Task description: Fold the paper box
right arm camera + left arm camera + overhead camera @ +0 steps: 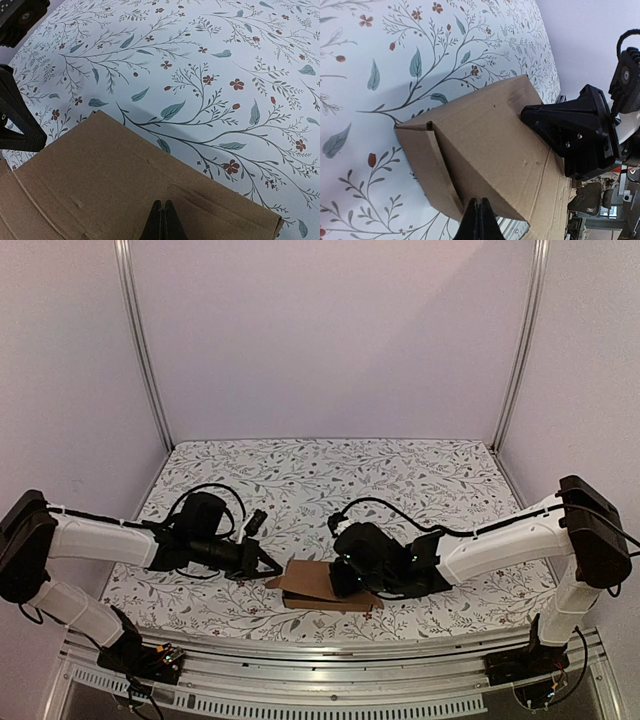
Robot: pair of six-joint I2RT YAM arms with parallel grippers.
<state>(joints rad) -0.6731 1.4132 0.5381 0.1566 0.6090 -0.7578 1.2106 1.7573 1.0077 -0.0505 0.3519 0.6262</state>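
We're mid-fold: the paper box (305,585) lies part-folded on the floral cloth (330,480), near edge, btw. both arms. Left gripper (479,215) is pinched closed, empty, tips at the box's edge. Right gripper (163,215) is likewise closed, tips on the top panel. Next, prob.: pin the panel and nudge the side flap up.

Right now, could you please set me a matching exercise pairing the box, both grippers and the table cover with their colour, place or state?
Things:
1. paper box
2. left gripper
3. right gripper
4. table cover

Descriptions:
A. white with a leaf and flower print
B. shut, over the box's top panel
C. plain brown cardboard, partly folded
D. shut, at the box's left end

Pairs: 1-C; 2-D; 3-B; 4-A
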